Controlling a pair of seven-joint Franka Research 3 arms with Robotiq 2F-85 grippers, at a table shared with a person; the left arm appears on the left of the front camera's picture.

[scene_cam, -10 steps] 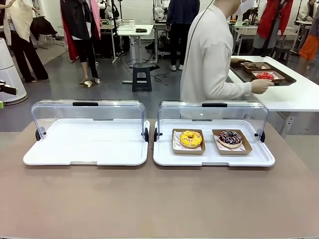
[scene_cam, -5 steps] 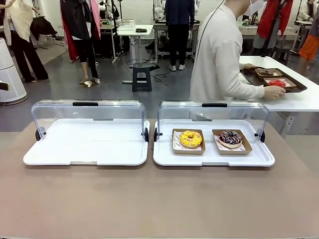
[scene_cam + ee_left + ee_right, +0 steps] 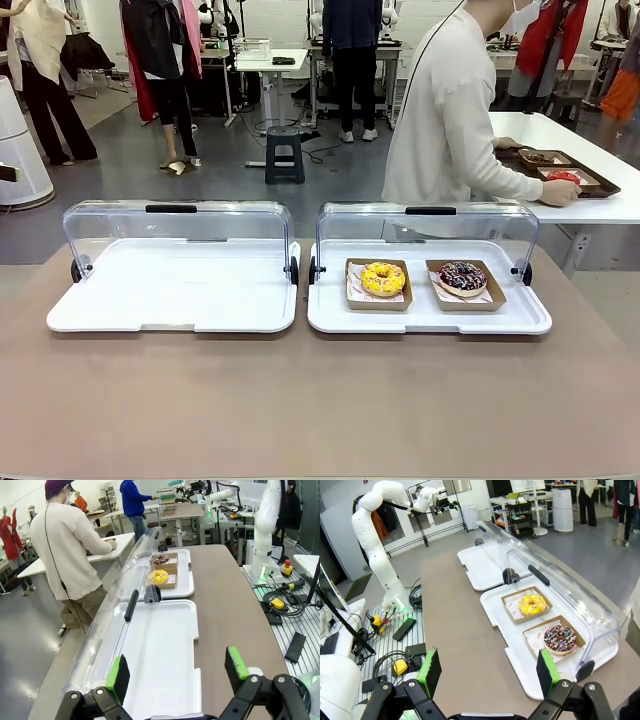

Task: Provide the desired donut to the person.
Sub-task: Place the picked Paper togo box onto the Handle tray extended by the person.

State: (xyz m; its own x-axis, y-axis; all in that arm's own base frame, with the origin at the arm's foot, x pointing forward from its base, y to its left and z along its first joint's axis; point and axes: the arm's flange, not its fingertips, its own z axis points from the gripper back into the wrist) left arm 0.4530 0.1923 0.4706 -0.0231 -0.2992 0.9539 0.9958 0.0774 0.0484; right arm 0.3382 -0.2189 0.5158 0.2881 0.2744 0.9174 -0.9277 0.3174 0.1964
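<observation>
Lower right of front view: yellow-iced ring donut and chocolate sprinkled donut, each in brown card tray, on right white tray; soft, light, icing smears — lift by card tray edge. Person in cream cardigan turned away, upper right

Left wrist view: left gripper spread wide, empty, bottom centre

Right wrist view: right gripper spread, empty

Front view faces across table; both wrist views overlook it.
</observation>
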